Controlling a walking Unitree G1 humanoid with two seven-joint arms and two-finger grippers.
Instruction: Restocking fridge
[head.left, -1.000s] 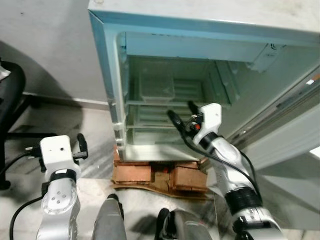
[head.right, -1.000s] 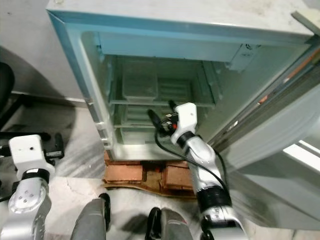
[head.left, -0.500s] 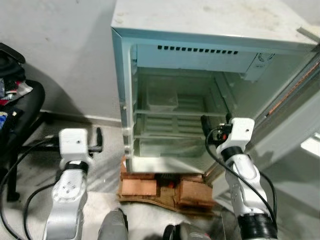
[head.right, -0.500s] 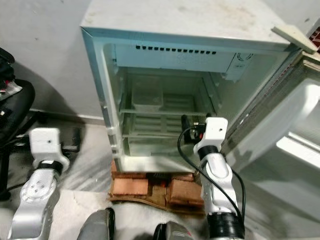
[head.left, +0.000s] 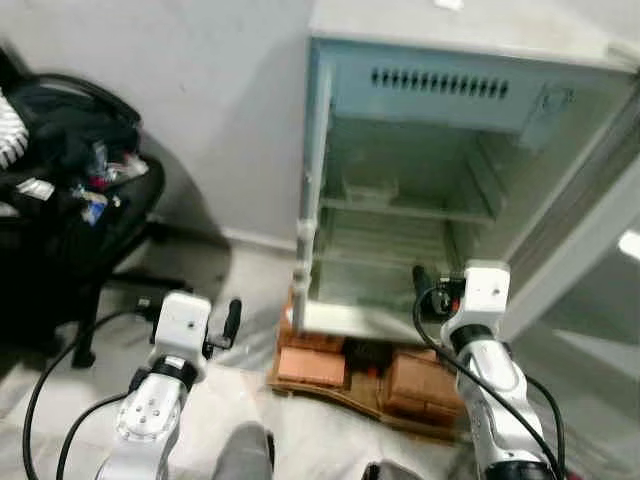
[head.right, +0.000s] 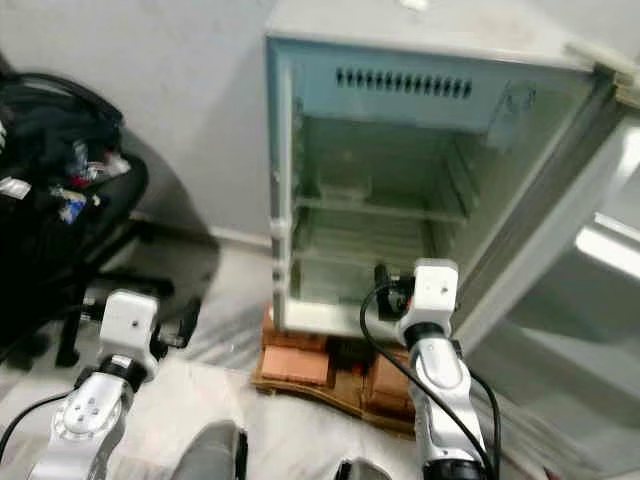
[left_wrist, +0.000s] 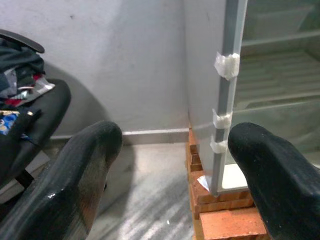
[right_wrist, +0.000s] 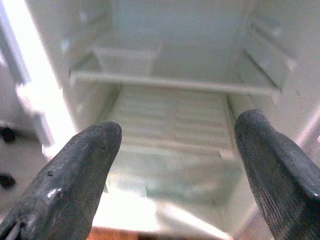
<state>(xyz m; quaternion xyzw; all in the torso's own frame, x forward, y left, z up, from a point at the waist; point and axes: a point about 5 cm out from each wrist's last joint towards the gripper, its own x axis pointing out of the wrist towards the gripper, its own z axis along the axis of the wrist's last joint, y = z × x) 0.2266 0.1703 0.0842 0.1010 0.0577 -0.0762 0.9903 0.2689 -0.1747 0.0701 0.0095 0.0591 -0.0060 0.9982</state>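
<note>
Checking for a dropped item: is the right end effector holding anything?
No, the right end effector is open with nothing between its fingers, facing the fridge shelves.

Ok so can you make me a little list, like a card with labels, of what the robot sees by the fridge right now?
fridge: small fridge, its inside in view, raised on bricks
door: swung out on the robot's right
shelves: pale shelves, a clear tub on the upper one
left gripper: open, holding nothing, low beside the fridge's left edge
right gripper: open, holding nothing, pointed into the fridge
chair: black chair piled with clutter, on the robot's left
floor: pale marbled floor
</note>
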